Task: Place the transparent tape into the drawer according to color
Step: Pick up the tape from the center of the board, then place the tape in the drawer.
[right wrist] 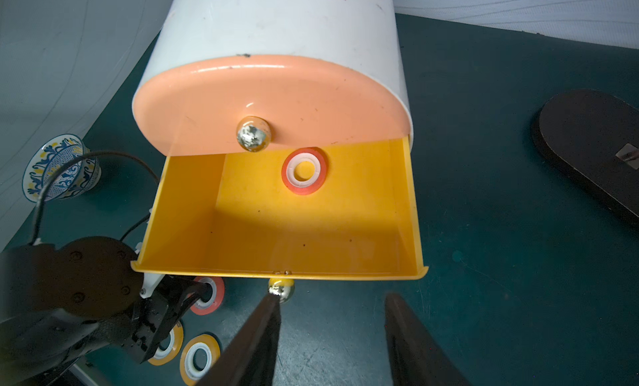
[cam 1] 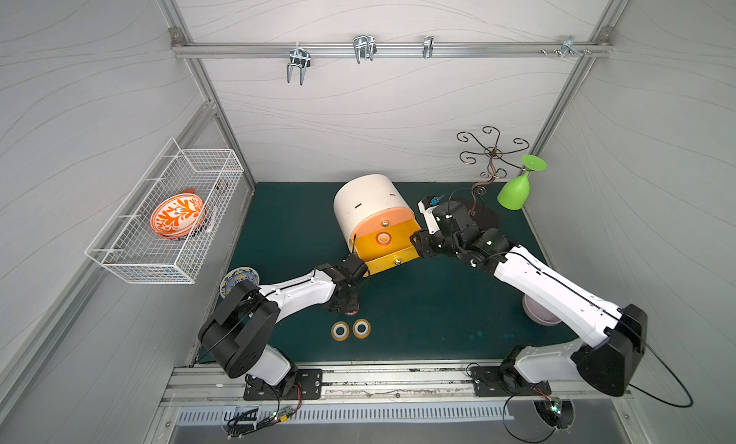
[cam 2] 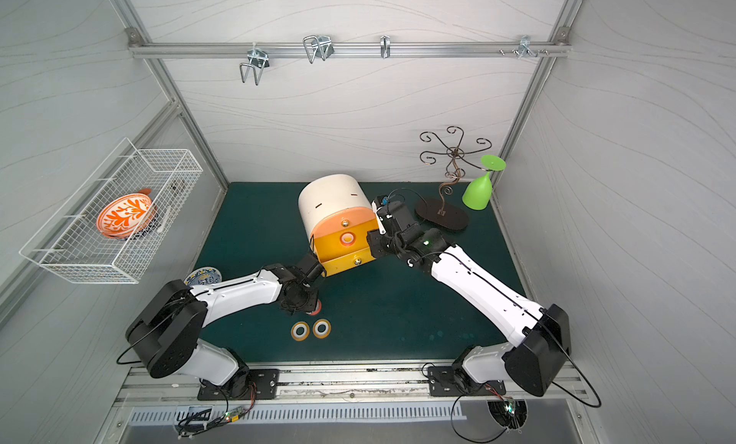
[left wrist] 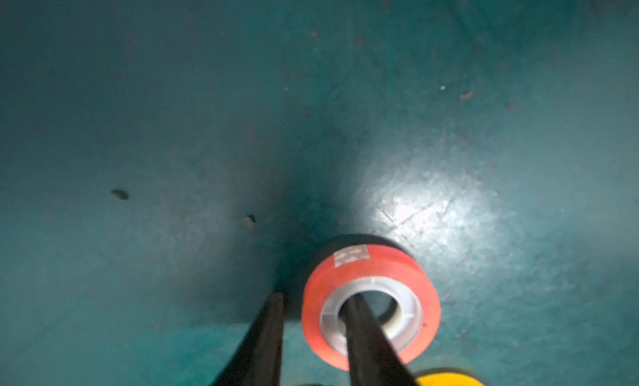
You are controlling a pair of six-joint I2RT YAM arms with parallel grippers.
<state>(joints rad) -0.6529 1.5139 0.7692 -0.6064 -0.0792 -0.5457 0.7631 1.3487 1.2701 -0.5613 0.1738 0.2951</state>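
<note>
Red roll (left wrist: 371, 270): on the surface (left wrist: 173, 124), wall between left claw's open fingers, one finger through core.
Yellow rolls (cam 1: 333, 331): just beside that claw.
Right claw (right wrist: 332, 297): half open, empty, at knob (right wrist: 281, 290) of drawer (right wrist: 413, 211).
Drawer: open, second red roll (right wrist: 304, 189) inside.

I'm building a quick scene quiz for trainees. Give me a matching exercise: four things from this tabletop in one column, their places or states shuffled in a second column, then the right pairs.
Things
1. red roll on the mat
2. other red roll
3. orange-patterned bowl
4. green goblet

Places or states
A. inside the wire basket
B. foot up, by the metal stand
C. one finger of the left gripper through its hole
D. in the open yellow drawer

Pairs: 1-C, 2-D, 3-A, 4-B
</note>
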